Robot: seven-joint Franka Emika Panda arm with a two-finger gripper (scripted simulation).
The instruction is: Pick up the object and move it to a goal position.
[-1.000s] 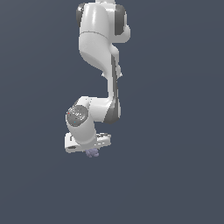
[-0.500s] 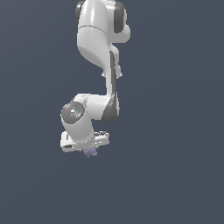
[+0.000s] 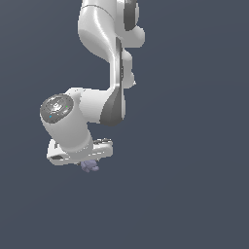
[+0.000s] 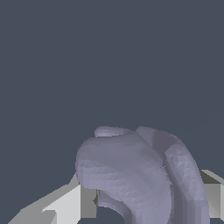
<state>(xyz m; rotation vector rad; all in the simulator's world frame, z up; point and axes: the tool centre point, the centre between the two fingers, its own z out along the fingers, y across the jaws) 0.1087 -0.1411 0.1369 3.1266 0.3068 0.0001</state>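
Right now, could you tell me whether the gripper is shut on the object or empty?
Shut on it. In the wrist view the object sits between the fingers, and the exterior view shows it hanging just under the gripper.

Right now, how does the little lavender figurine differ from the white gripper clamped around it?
The figurine is pale lavender-grey; the gripper is white with grey finger pads. The figurine is much smaller, just poking out beneath the wide gripper body. It is lumpy and rounded, as the wrist view shows, while the gripper's fingers are flat-faced and angular. Both look matte, and they are in contact, off any surface.
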